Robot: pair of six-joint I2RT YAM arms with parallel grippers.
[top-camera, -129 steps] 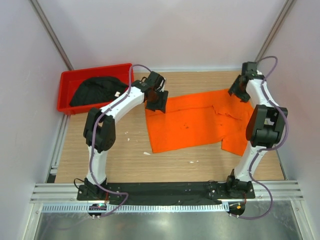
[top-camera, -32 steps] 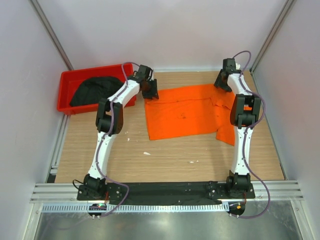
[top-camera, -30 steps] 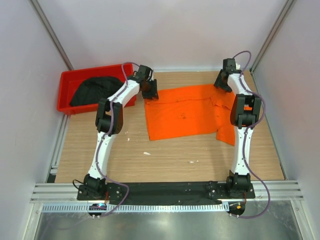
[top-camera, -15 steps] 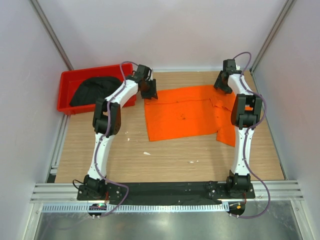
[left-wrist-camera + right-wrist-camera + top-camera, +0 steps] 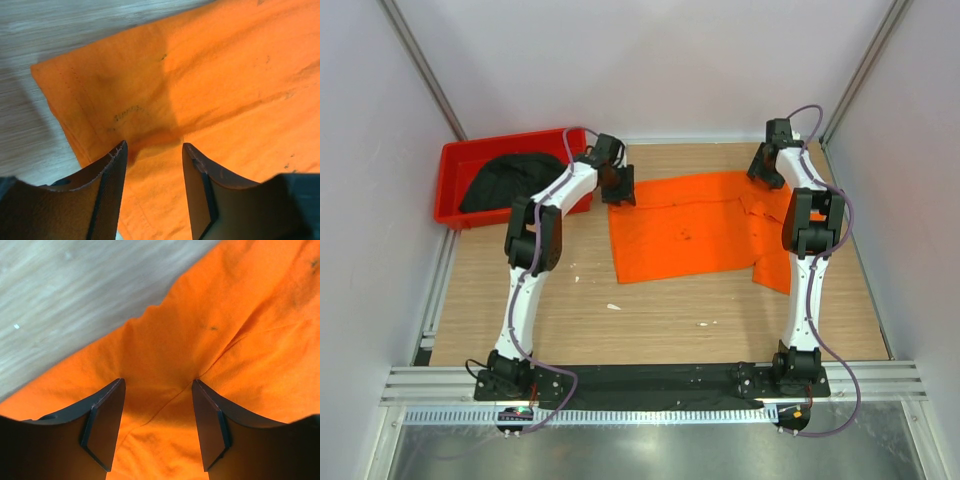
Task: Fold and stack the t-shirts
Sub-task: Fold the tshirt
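Since the earliest frame, both arms have been stretched farther out and the orange t-shirt (image 5: pixel 690 225) drawn toward the far edge of the table (image 5: pixel 650 310). It is laid flat, long axis left to right, hem leftward. The left gripper (image 5: pixel 619 187) and right gripper (image 5: pixel 763 170) are set on its far corners. The black t-shirt (image 5: pixel 510 180) is heaped in the red bin (image 5: pixel 450 160). At the left wrist, the fingers (image 5: pixel 107 190) are seen partly parted, tips on puckered orange cloth near a corner. At the right wrist, the fingers (image 5: pixel 102 425) are likewise parted, on cloth.

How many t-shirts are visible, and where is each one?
2. The orange t-shirt lies spread on the table; the black t-shirt sits bunched in the red bin. Another could be hidden beneath it.
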